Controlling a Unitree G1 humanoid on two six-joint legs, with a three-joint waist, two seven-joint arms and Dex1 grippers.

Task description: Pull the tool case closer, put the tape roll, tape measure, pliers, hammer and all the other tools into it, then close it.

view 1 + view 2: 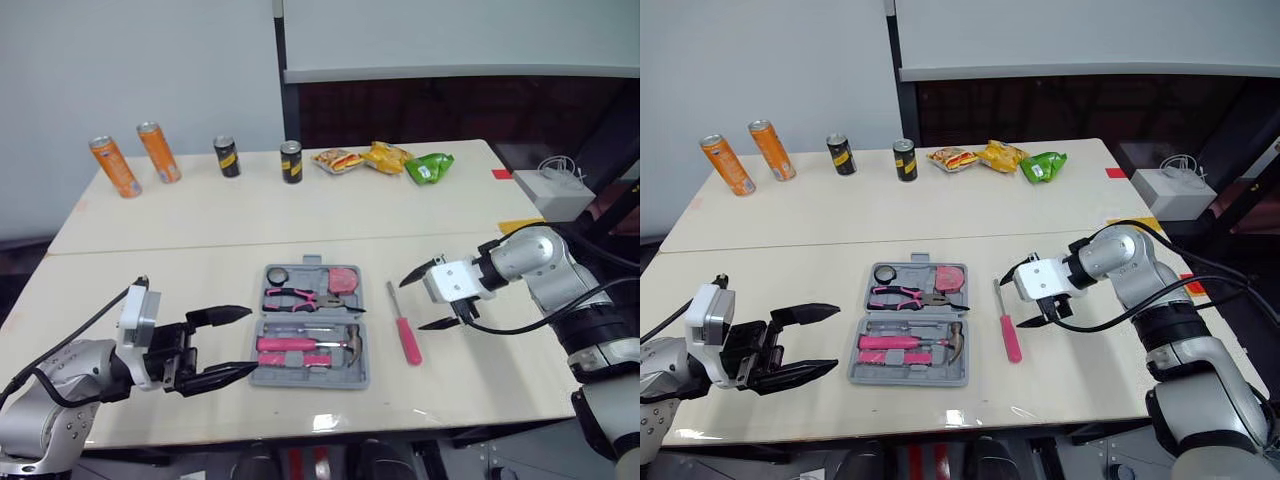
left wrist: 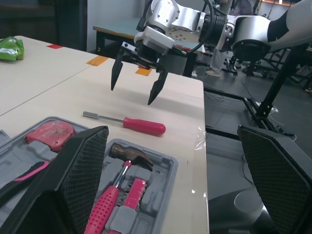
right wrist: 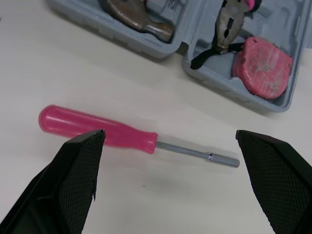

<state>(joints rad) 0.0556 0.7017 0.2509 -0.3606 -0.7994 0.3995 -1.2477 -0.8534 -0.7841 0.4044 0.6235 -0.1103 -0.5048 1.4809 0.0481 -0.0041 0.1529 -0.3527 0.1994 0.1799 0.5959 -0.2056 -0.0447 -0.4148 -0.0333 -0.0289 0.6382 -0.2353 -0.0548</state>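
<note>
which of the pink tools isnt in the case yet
The pink-handled screwdriver: it lies on the table right of the tool case, while the hammer, pliers and tape measure sit inside it.

Bare table (image 1: 480,360) surrounds the pink-handled screwdriver (image 1: 405,332), which lies between the open grey plastic tool case (image 1: 305,380) and the right hand (image 1: 412,304).

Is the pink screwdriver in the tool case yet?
Out: the screwdriver lies on the table beside the tool case, beneath the open right gripper.
</note>
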